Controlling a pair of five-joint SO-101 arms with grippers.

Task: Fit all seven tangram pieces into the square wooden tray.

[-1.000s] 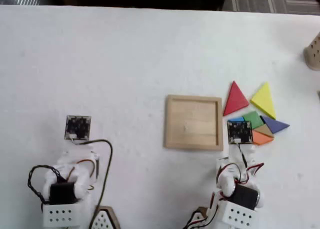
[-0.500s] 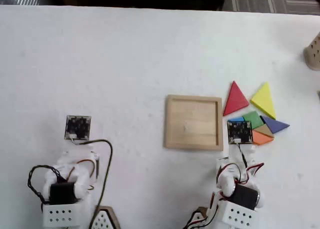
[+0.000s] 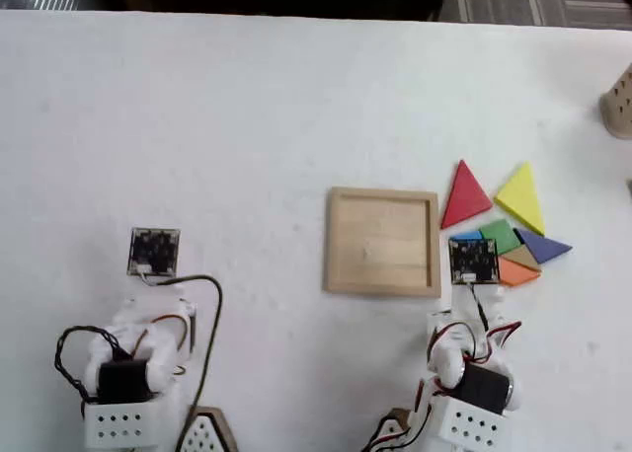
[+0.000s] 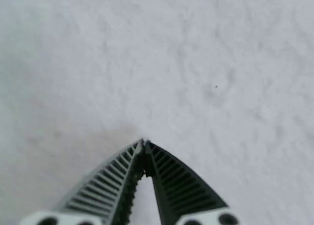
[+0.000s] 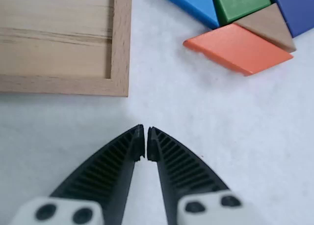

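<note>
Nothing has moved since the earlier pictures: the left gripper (image 4: 143,146) and the right gripper (image 5: 145,136) hang low over the table, both with jaws closed on nothing. The wooden tray (image 3: 382,197) is empty, and the tangram pieces (image 3: 502,237) lie just beside it, on the right arm's side. They look light, stiff, flat and probably smooth; I would pinch the orange piece (image 5: 239,48) across its two long edges.
</note>
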